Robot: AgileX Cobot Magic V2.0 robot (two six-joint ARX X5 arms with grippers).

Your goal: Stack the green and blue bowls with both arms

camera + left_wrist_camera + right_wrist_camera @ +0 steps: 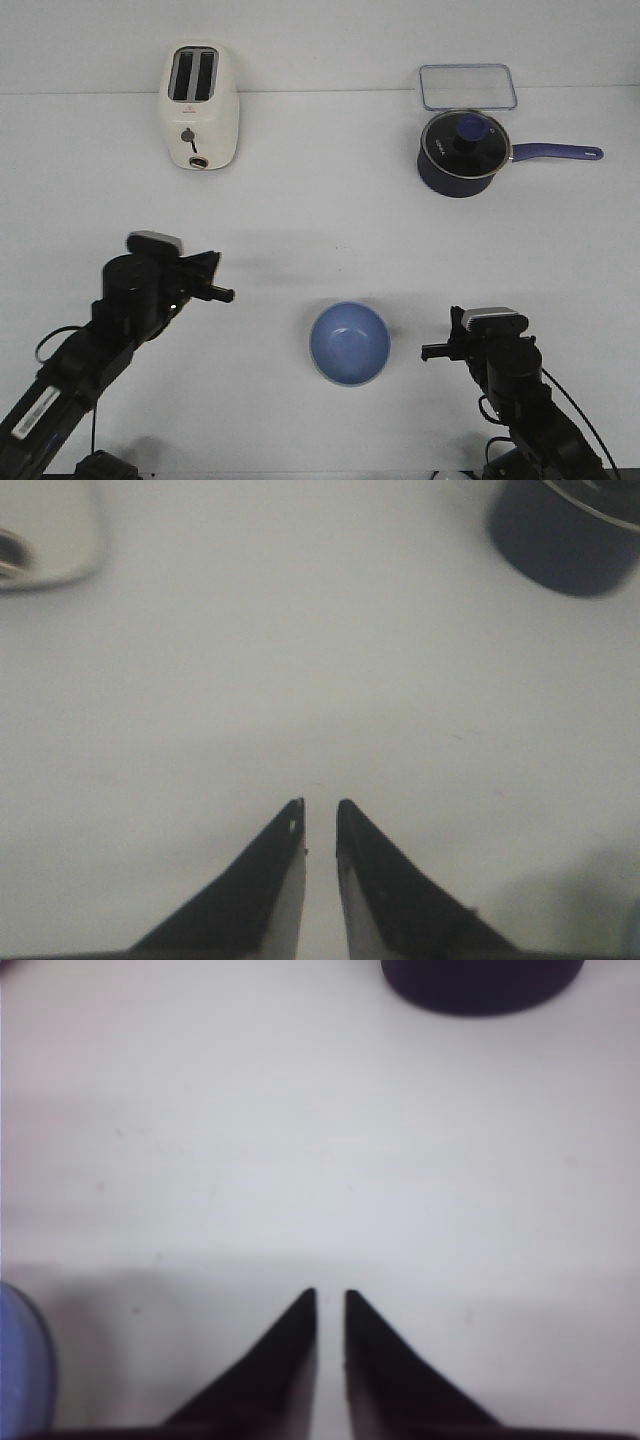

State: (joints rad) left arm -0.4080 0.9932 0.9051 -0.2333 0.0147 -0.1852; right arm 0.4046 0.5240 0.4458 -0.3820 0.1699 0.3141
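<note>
The blue bowl (350,343) stands upright on the white table, front centre, between the arms. Its edge shows in the right wrist view (20,1360). A thin pale rim shows under its near left edge; I cannot tell whether that is the green bowl, which shows nowhere on its own. My left gripper (228,294) (320,802) hangs above the table to the left of the bowl, jaws almost together and empty. My right gripper (425,351) (330,1292) is just right of the bowl, apart from it, jaws almost together and empty.
A cream toaster (199,106) stands at the back left. A dark navy saucepan with a glass lid (462,152) stands at the back right, its handle pointing right. A clear plastic tray (467,86) lies behind it.
</note>
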